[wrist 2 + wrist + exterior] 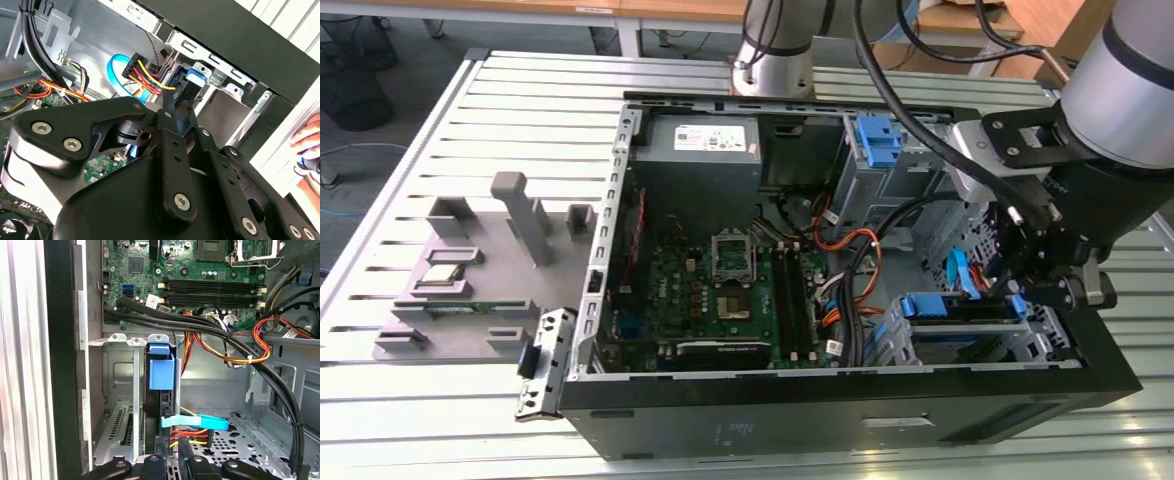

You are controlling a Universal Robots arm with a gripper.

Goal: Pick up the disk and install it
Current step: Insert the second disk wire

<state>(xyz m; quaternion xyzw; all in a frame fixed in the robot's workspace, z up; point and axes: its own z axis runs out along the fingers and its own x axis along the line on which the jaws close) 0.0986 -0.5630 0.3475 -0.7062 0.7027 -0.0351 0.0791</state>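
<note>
Gripper: black multi-link gripper [1023, 268] hanging inside the open black desktop computer case [854, 420], at the exterior view's right; fingers [170, 107] nearly closed, near the wires beside the disk.
Disk: silver hard drive in blue plastic carrier [161, 371], standing edge-on in the grey metal drive cage [120, 405], blue handle end showing.
Cables: light-blue flat data cable [197, 421] and red-yellow power wires [192, 432] lying just beside the disk.
Board: green motherboard [720, 290] sitting beyond the cage.
Table: grey slatted metal table [480, 110] bearing the case.
</note>
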